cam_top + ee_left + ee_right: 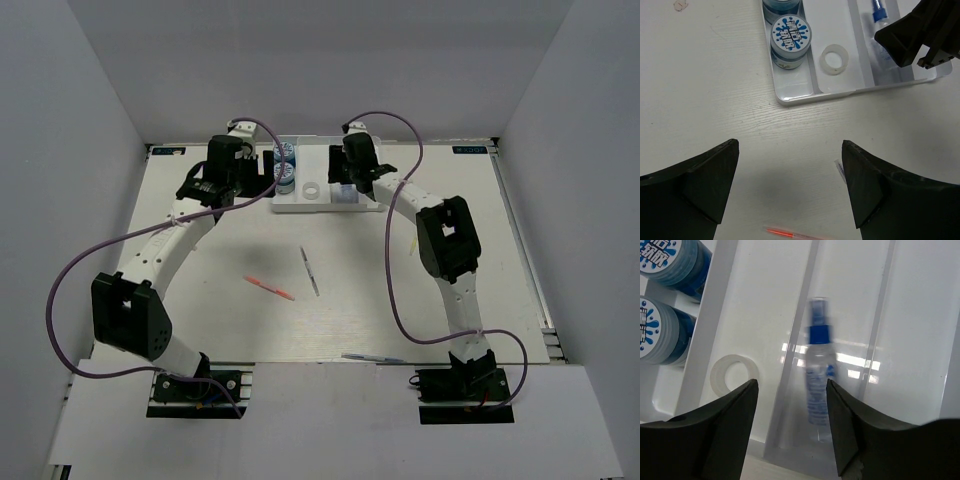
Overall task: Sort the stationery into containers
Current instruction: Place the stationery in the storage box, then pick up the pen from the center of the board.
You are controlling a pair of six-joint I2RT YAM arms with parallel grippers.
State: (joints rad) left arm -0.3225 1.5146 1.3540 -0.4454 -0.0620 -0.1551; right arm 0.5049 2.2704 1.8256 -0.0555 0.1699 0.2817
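A clear, blue-capped glue bottle, slightly blurred, is lying lengthwise in the white tray, two compartments over from the blue jars. My right tool is hovering above it, spread wide and holding nothing, with the bottle close beside one finger. My left tool is gaping wide over the tabletop, near a pink pen.

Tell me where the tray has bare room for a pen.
The rightmost compartment, right of the glue bottle, looks bare where visible. The second is bare beyond the white tape ring. The leftmost, with two blue jars, is crowded.
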